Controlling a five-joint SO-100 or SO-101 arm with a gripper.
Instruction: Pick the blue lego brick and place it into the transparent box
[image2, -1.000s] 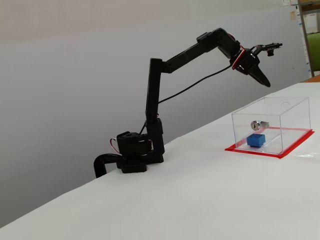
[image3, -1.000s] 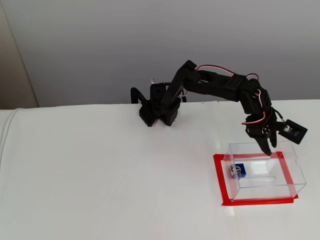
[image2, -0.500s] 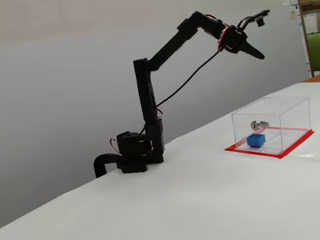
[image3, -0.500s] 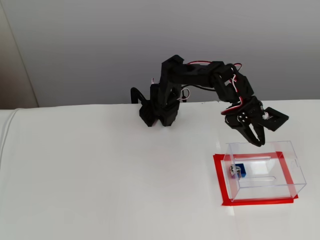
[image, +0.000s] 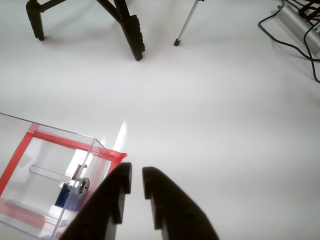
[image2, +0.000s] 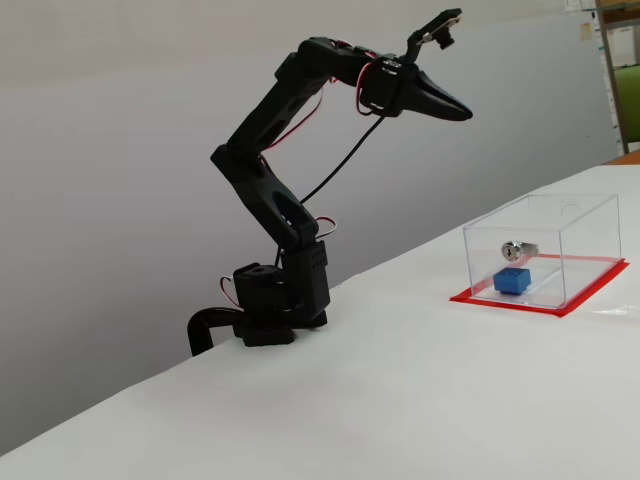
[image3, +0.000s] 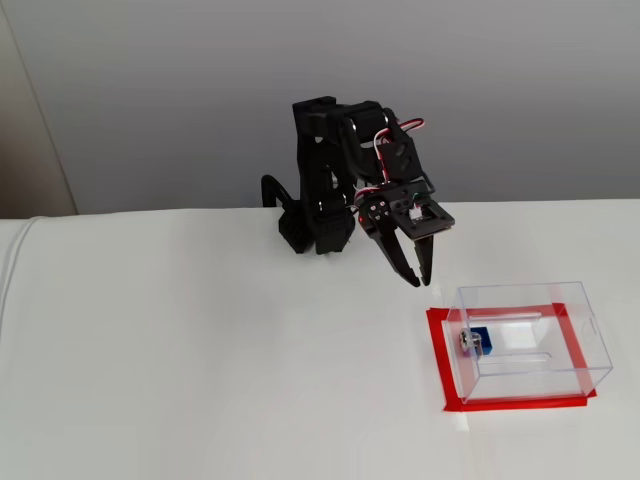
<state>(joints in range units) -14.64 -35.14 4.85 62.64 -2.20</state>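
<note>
Plainly, the white bench (image2: 420, 400) carries everything here, and most of it lies bare. The black arm (image2: 275, 210) is folded up high over its base at the bench's far edge, with its wrist raised well above the surface and clear of the box in both fixed views.

The transparent box (image3: 525, 340) stands on its red base (image3: 445, 385), well apart from the arm, with the small silver lock (image2: 518, 249) on one wall. The wrist view catches a large part of the box (image: 50, 175) at its lower left edge.

The claw (image3: 412, 270) holds nothing. Its two fingers stand close together with a narrow gap between the tips, most clearly in the wrist view (image: 136, 176); whether that gap is its fully closed rest I cannot quite say from these angles.

The blue lego brick (image2: 512, 281) sits inside the box on the floor, just beside the lock wall, and shows again in the other fixed view (image3: 481, 340).

Judging by this, the placing is done and the step in hand is the retreat. The next move asks little: bring the arm to rest near its base, clear of the box.
</note>
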